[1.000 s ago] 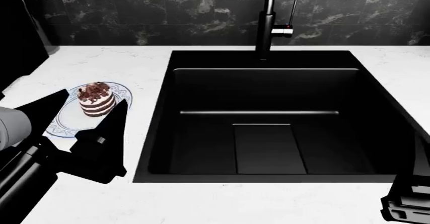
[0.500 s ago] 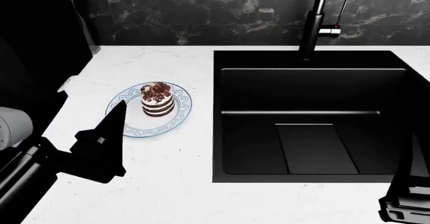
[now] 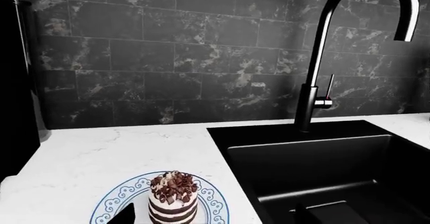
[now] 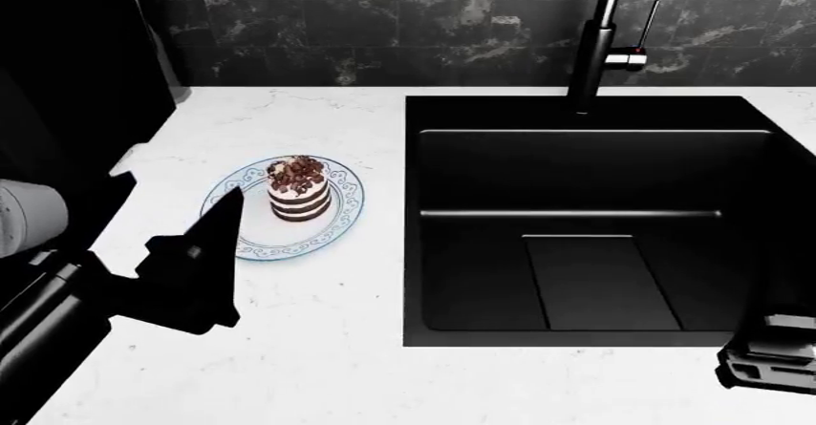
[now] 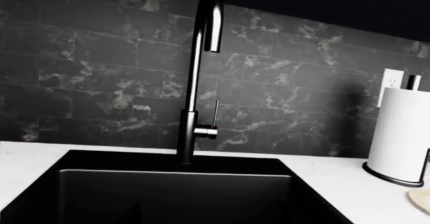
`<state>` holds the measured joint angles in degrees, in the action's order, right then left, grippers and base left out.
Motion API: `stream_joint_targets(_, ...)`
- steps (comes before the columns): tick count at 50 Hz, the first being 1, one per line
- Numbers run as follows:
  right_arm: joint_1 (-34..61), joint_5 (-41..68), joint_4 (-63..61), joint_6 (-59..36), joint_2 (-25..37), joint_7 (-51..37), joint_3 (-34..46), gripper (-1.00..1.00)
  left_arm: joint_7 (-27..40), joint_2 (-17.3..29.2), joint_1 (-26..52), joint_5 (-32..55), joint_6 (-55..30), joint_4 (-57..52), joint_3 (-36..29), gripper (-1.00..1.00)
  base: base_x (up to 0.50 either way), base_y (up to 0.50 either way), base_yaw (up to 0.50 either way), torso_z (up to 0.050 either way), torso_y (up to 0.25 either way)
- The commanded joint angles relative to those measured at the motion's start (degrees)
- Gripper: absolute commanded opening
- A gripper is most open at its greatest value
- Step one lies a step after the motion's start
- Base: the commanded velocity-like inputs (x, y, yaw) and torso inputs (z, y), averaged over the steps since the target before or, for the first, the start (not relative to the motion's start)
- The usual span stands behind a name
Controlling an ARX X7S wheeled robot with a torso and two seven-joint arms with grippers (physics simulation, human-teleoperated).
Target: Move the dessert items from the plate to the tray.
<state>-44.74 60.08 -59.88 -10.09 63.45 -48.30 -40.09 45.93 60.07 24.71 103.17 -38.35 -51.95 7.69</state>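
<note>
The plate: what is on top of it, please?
On the plate stands one layered cake topped with chocolate curls. No cupcake shows. The left gripper covers the plate's near-left edge, so that part cannot be seen.

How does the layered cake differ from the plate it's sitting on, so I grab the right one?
The layered cake stands tall as a small cylinder; the plate lies flat and spreads wider around it. The cake is banded brown and white with chocolate curls on top; the plate is pale with a blue scroll pattern on its rim. Both are round and sit on the white counter, left of the black sink.
</note>
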Motion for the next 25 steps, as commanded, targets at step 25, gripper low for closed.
stream_joint_targets(25,31.5,51.2,6.4,-34.7,12.7,-2.3,-15.7,1.00,2.8,-1.2,26.1,9.7,-8.3,16.1,-18.1,1.00,0.00,0.00,0.00,0.000,0.000)
